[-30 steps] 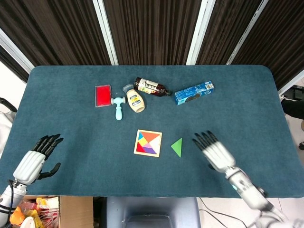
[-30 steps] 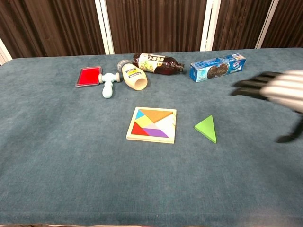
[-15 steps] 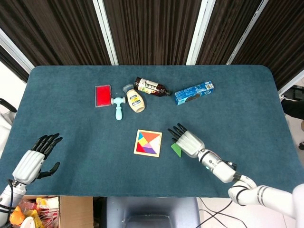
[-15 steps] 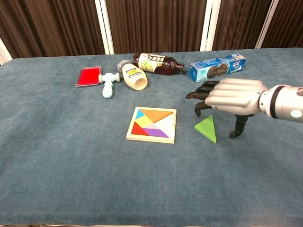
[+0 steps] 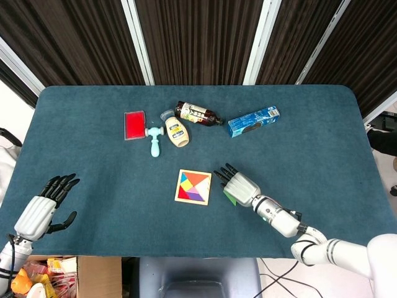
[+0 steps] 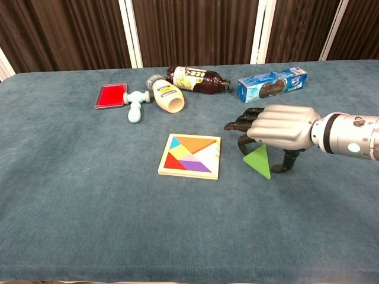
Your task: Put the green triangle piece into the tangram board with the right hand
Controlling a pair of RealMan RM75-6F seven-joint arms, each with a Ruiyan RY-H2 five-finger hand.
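The green triangle piece [image 6: 259, 162] lies flat on the blue cloth, right of the tangram board [image 6: 190, 155], a square wooden tray of coloured pieces. My right hand [image 6: 277, 126] hovers palm down over the triangle with its fingers partly curled, fingertips reaching toward the board and thumb down beside the piece. It holds nothing. In the head view the right hand [image 5: 237, 187] covers most of the triangle [image 5: 229, 198], next to the board [image 5: 193, 187]. My left hand [image 5: 42, 210] hovers open at the table's near left edge.
Along the back lie a red flat box [image 5: 134, 125], a light blue toy hammer [image 5: 154, 141], a cream bottle [image 5: 176, 133], a dark bottle [image 5: 197, 114] and a blue biscuit pack [image 5: 253, 121]. A cardboard box [image 5: 62, 276] sits below the table's near left edge.
My right hand has swept in from the right edge to above the green triangle, then crept a little further left and lower. The triangle and the left hand have stayed put.
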